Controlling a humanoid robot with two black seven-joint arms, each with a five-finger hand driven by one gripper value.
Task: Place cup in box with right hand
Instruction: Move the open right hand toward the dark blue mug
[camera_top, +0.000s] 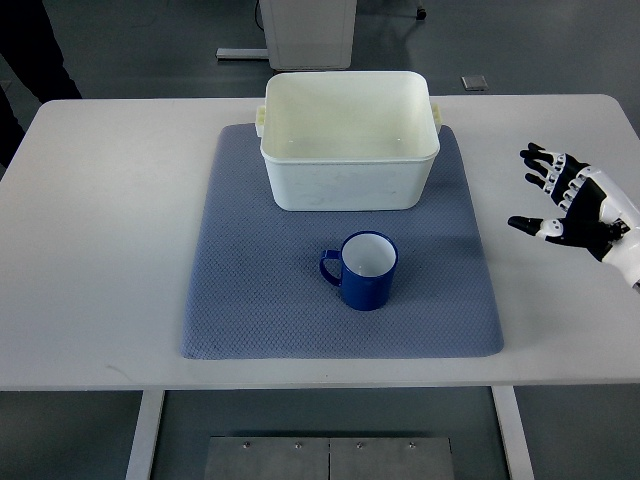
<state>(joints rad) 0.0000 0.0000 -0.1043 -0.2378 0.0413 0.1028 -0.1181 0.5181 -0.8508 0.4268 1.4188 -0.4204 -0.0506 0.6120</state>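
Note:
A blue cup (365, 270) with a white inside stands upright on the blue-grey mat (250, 290), its handle pointing left. Just behind it on the mat sits the white plastic box (350, 180), with nothing inside. My right hand (548, 195) hovers over the bare table at the right edge, well to the right of the cup, with its black-and-white fingers (540, 160) spread and holding nothing. The left arm does not show.
The white table (100, 250) carries the mat in its middle. Behind the table stands a white cabinet base (305, 30). A dark figure shows at the far left top corner (30, 50).

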